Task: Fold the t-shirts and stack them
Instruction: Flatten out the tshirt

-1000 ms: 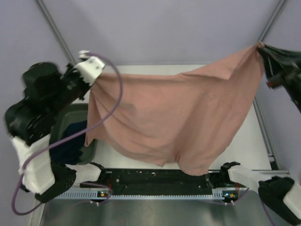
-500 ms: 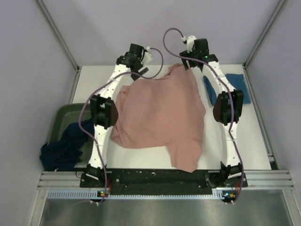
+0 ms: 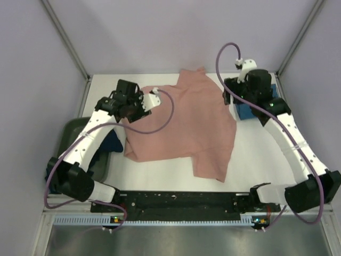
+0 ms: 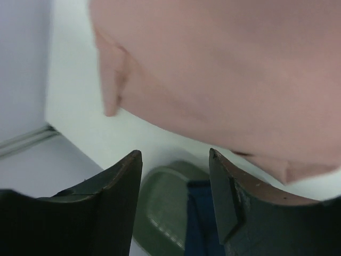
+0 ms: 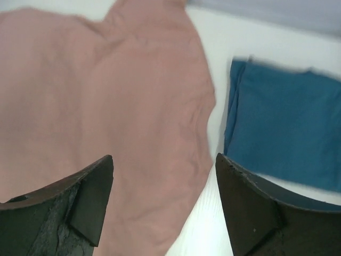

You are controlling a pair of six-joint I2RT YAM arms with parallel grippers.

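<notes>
The salmon-pink t-shirt (image 3: 186, 125) lies spread, plain side up, across the middle of the white table (image 3: 261, 160). My left gripper (image 3: 136, 106) hovers open over its left edge with nothing between the fingers; the left wrist view shows the pink cloth (image 4: 240, 69) beyond my empty gripper (image 4: 176, 160). My right gripper (image 3: 233, 98) hangs open above the shirt's right edge. In the right wrist view that gripper (image 5: 165, 160) straddles the pink shirt (image 5: 106, 96) and the folded teal-blue t-shirt (image 5: 282, 133). The teal shirt (image 3: 248, 111) sits at the back right. A dark navy t-shirt (image 3: 111, 143) hangs out of the bin.
A dark green plastic bin (image 3: 69, 133) stands on the front left of the table, also showing as a green bin (image 4: 160, 208) with navy cloth (image 4: 200, 218) in the left wrist view. Grey walls close in the back and sides. The arms' base rail (image 3: 181, 202) runs along the near edge.
The pink shirt, held stretched in the air by both shut grippers a second ago, now lies on the table. Both grippers have opened, let go and drawn back from the far edge.
</notes>
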